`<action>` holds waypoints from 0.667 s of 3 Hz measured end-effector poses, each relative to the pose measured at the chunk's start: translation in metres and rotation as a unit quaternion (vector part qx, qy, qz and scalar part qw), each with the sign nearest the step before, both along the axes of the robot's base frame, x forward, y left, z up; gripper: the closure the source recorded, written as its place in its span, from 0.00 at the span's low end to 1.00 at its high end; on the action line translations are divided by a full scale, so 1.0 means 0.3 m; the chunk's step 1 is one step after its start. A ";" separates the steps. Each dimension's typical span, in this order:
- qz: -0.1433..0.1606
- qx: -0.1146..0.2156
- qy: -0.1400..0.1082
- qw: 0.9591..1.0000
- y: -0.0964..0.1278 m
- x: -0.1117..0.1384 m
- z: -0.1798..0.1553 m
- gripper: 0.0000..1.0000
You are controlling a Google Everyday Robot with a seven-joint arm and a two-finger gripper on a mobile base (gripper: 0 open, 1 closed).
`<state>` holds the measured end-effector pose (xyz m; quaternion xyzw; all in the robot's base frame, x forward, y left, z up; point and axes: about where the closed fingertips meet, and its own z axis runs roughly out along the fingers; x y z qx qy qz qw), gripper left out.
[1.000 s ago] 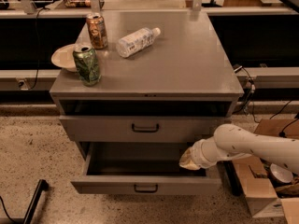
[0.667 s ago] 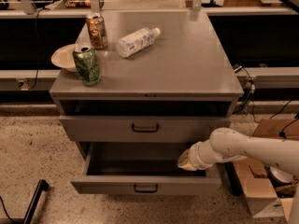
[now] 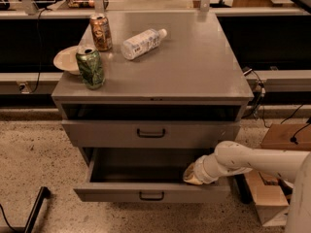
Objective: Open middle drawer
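Observation:
The grey cabinet (image 3: 194, 76) shows two drawer fronts. The upper one (image 3: 107, 134) is shut, with a dark bar handle. Below it the middle drawer (image 3: 112, 192) is pulled well out, with its small dark handle (image 3: 151, 195) on the low front and a dark inside. My gripper (image 3: 192, 174) comes in from the right on a white arm (image 3: 252, 161). It sits inside the open drawer at its right end, just behind the front panel. The lowest drawer is hidden under the open one.
On the cabinet top stand a green can (image 3: 90, 67) and a brown can (image 3: 101, 32), with a lying plastic bottle (image 3: 141, 43) and a pale bowl (image 3: 65, 59) at the left edge. A cardboard box (image 3: 284, 137) and cables are on the floor at right. A dark bar (image 3: 34, 208) lies at lower left.
My gripper has sunk a little and moved slightly left, toward the drawer's front panel. The drawer stays pulled out about as far as before.

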<state>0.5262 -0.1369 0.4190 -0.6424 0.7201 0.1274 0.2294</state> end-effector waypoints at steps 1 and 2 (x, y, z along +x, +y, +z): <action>0.045 0.014 0.013 0.999 0.013 -0.055 -0.030 1.00; 0.097 0.022 0.026 0.995 0.009 -0.135 0.010 1.00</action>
